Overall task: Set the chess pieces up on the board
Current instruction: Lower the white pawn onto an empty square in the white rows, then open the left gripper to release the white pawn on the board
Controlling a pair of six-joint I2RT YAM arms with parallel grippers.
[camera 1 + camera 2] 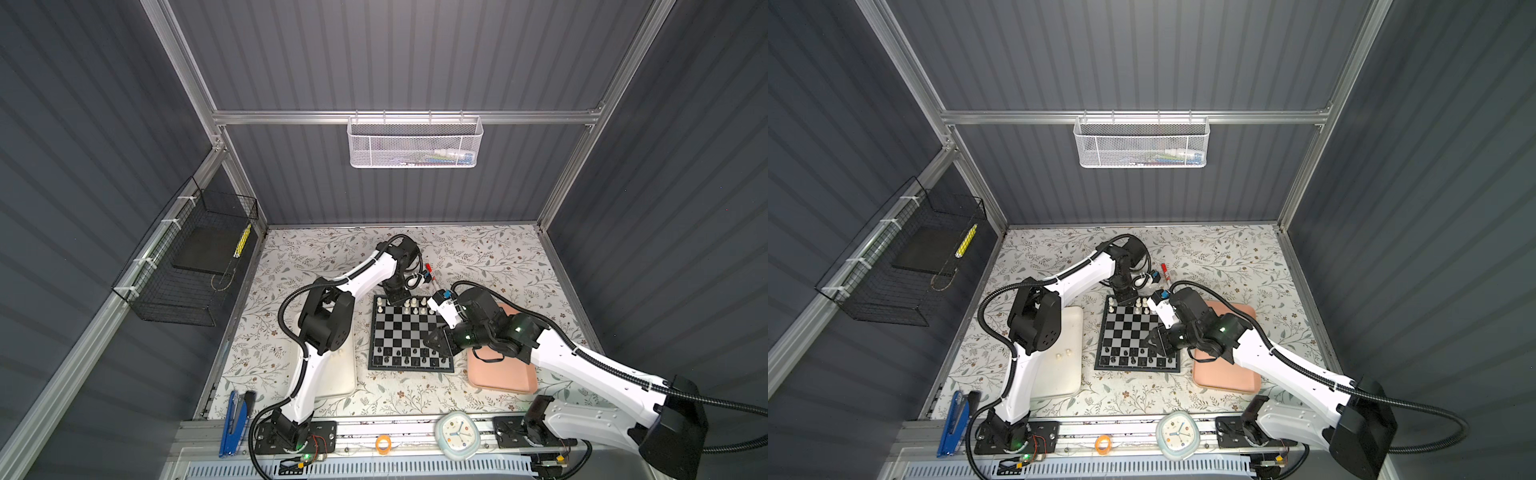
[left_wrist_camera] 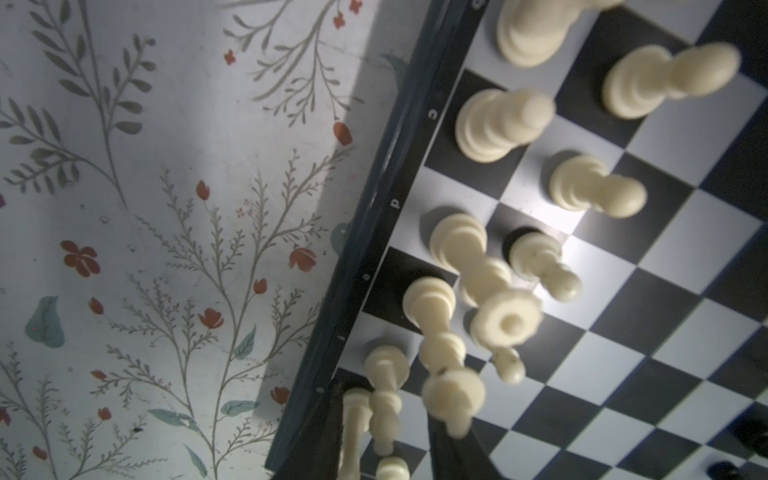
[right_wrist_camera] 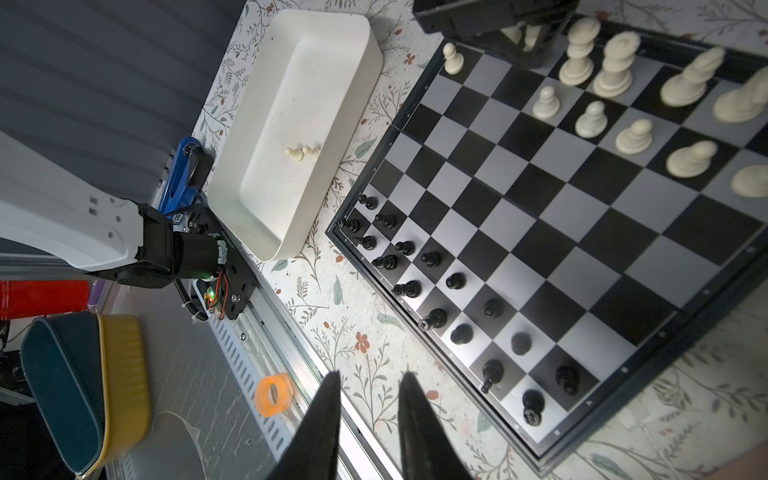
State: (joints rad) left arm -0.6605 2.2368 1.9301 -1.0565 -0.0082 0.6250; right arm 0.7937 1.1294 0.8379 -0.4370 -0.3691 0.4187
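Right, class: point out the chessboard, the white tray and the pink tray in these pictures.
board [image 1: 400,329]: in a top view, on a bare middle square.
white tray [image 3: 274,199]: right wrist view, on its bare floor.
pink tray [image 1: 1225,377]: in a top view, on its bare near end.

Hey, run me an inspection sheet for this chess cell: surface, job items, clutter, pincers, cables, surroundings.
Surface: floral table cover, no spills seen.
Job's things: board between two trays; white pieces along its far edge; black pieces on its near rows; loose white pieces in the white tray.
Clutter: pink tray, red marker, clock, orange tape ring, blue tool.
Grippers: left pincer low among the far white pieces, grip unclear; right pincer open, empty, by the board's right edge.
Cables: black conduits run along both arms.
Surroundings: white mesh basket on the back rail; black wire basket on the left wall.
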